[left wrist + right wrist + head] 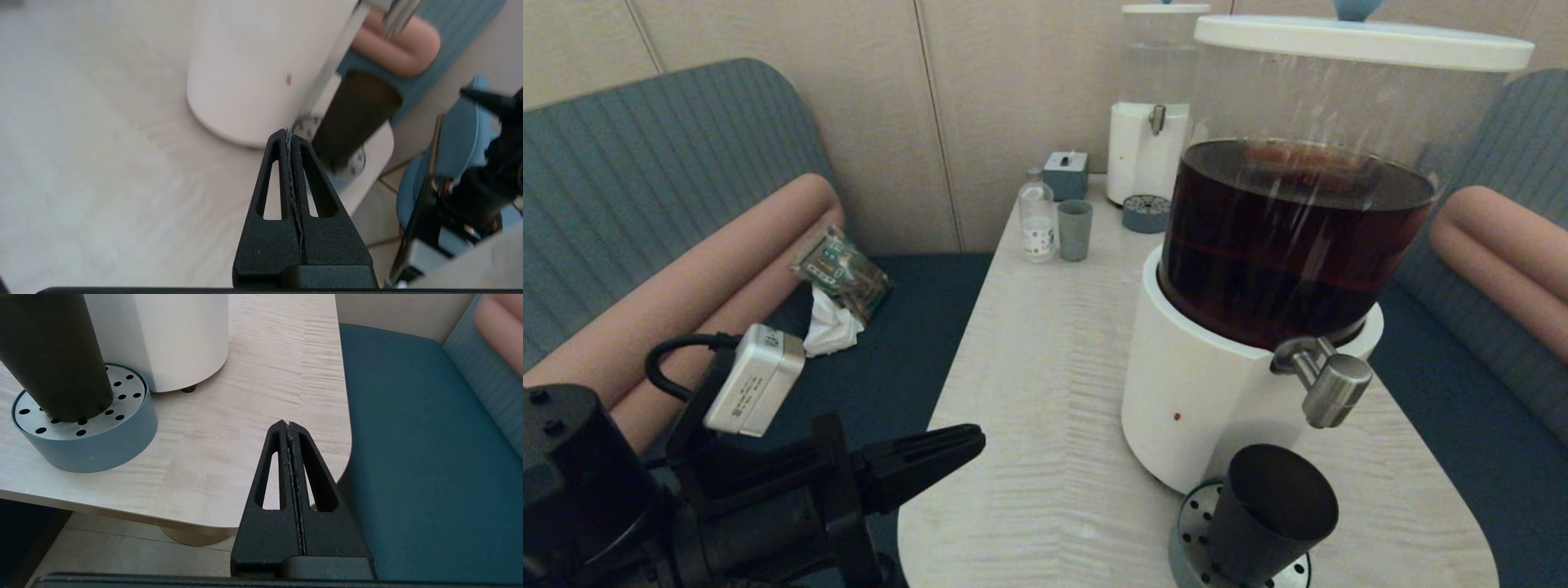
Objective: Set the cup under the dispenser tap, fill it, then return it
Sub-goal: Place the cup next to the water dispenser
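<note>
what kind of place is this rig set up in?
Probably a café or lounge booth with a self-serve drink station. A pale wood table sits between padded blue bench seats, and it carries a large dispenser of dark liquid, with a black cup on its drip tray under the tap.

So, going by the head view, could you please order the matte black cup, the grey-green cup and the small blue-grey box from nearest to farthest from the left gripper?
From the left gripper, shut at the table's near left edge:
1. Matte black cup, on the perforated drip tray under the steel tap, near right.
2. Grey-green cup, far along the table beside a clear bottle.
3. Small blue-grey box, behind that cup, by the wall.
</note>
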Controlling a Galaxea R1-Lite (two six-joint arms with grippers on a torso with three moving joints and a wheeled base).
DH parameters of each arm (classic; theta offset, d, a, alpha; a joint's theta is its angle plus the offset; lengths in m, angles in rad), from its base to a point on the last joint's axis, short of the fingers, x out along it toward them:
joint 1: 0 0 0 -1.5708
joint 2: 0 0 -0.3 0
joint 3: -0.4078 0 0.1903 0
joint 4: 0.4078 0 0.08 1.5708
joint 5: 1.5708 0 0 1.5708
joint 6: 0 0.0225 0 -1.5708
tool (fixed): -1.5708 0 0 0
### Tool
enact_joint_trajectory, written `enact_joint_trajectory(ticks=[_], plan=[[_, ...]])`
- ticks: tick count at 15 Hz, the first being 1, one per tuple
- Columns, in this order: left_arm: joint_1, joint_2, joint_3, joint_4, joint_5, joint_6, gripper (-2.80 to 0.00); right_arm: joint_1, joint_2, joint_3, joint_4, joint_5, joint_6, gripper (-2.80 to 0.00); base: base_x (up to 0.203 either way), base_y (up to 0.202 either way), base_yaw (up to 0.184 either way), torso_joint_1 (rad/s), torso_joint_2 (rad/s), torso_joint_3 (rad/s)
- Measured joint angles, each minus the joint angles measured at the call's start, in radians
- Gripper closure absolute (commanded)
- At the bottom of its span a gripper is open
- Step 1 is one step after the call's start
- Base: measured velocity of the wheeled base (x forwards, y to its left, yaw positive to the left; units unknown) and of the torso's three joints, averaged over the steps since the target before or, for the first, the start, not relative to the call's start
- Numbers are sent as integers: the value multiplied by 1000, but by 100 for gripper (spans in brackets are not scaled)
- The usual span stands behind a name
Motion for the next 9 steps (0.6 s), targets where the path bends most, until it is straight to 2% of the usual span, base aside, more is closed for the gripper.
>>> enact_joint_trajectory(ticks=[2, 3, 7, 9], plan=[[0, 22, 47, -14, -1, 0, 0, 0, 0, 0, 0, 0, 0, 0, 0, 0, 0, 0, 0, 0], [0, 35, 60, -18, -2, 0, -280, 1, 0, 0, 0, 0, 0, 0, 0, 0, 0, 0, 0, 0], [-3, 87, 87, -28, -2, 1, -280, 0, 0, 0, 0, 0, 0, 0, 0, 0, 0, 0, 0, 0], [-5, 120, 82, -53, -30, 13, -280, 0, 0, 0, 0, 0, 0, 0, 0, 0, 0, 0, 0, 0]])
